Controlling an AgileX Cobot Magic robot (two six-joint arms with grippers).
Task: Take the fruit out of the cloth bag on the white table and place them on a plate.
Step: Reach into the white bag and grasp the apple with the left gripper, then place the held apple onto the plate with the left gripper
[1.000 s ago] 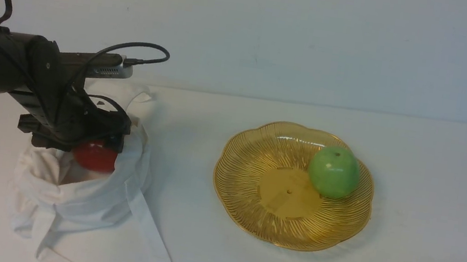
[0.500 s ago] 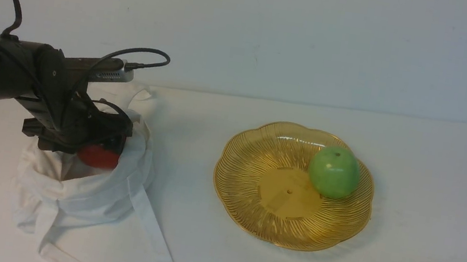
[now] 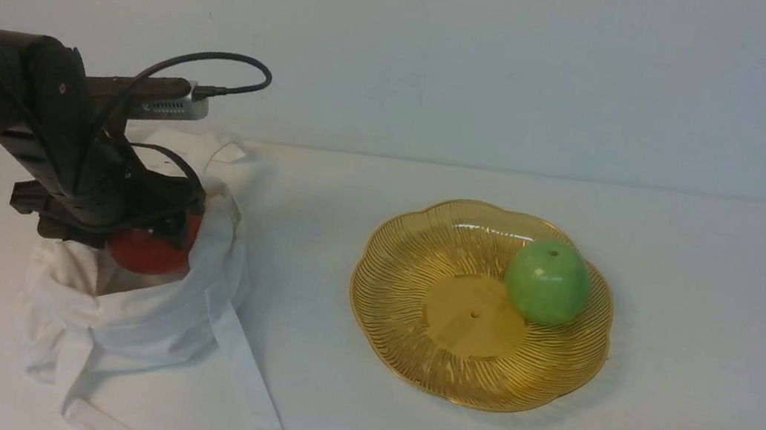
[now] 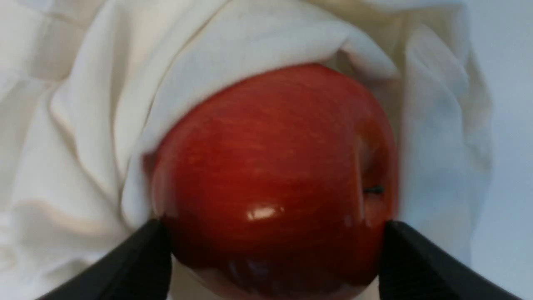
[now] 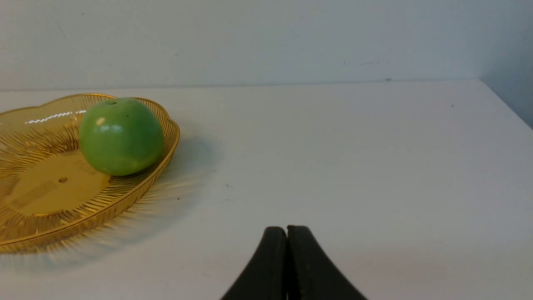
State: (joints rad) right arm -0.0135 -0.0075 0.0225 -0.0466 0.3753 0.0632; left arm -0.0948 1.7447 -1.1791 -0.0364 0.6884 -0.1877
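Mia: What do you see in the front view?

Ben: The left tool (image 3: 125,235) reaches down into the mouth of the cloth bag (image 3: 143,324). The red apple (image 3: 144,258) is in there, under the tool. I think the tool comes from above because the bag's walls are all around the apple.

Mia: And the gold plate (image 3: 473,318)?

Ben: It sits on the white desk (image 3: 338,426), to the right of the bag. The green apple (image 3: 548,282) rests in it, over by the right side. That leaves a good spot for the red one, I guess.

Mia: Which way does the red apple point?

Ben: I can't tell there. Its stem is hidden.

Mia: Try the left wrist view.

Ben: Now I see the stem (image 4: 373,189)! It's on the apple's side, near one finger (image 4: 410,254), and points roughly that way. The apple is almost round, so I can't pick a clear long way.

Mia: Is the tool holding it?

Ben: Yes, it pinches the apple, one finger on each side. I think that's so it won't roll out. Cloth hugs it too, so the bag might come up with it.

Mia: And the right wrist view?

Ben: The right tool (image 5: 287,229) has its tips together, with nothing between them. The plate and green apple are near it.
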